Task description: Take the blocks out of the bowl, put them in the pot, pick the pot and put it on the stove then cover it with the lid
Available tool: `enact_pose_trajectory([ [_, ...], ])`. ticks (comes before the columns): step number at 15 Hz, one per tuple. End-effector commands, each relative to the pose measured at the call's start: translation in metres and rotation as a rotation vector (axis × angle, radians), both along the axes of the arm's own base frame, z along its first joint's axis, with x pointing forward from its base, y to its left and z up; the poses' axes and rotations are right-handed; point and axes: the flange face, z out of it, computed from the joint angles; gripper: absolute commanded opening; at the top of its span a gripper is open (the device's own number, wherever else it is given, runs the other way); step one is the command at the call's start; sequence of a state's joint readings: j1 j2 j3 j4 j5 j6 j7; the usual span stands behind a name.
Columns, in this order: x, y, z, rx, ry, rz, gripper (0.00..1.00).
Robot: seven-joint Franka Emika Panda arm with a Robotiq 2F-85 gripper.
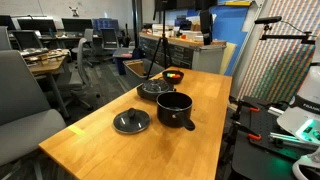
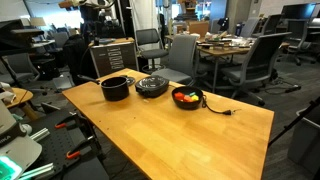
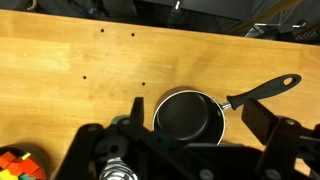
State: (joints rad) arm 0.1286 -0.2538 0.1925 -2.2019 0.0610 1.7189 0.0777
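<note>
Wide-open, empty gripper (image 3: 195,128) hangs above a black cylindrical pot (image 3: 182,112), seemingly metal; near the pot lies a flat, shiny round lid (image 1: 131,122).

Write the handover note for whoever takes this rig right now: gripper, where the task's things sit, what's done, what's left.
Gripper: open, empty, high over the pot.
Blocks: all in the bowl.
Pot: on the table, looks empty in the wrist view, not on the stove.
Stove: bare, between pot and bowl.
Lid: flat on the table beside the pot.
Done: nothing.
Left: blocks into pot, pot onto stove, lid on.
</note>
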Motion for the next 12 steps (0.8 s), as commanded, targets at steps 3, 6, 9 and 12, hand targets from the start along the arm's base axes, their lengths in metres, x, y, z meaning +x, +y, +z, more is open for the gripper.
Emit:
enact_pose_trajectory([
  [3,0.001,0.001,0.005,0.002,-0.01,0.0,1.0],
  [6,0.009,-0.001,0.003,0.033,-0.071,-0.097,1.0],
  [9,0.03,-0.026,-0.003,0.097,-0.135,-0.229,1.0],
  [12,0.05,-0.094,-0.008,0.147,-0.177,-0.366,1.0],
])
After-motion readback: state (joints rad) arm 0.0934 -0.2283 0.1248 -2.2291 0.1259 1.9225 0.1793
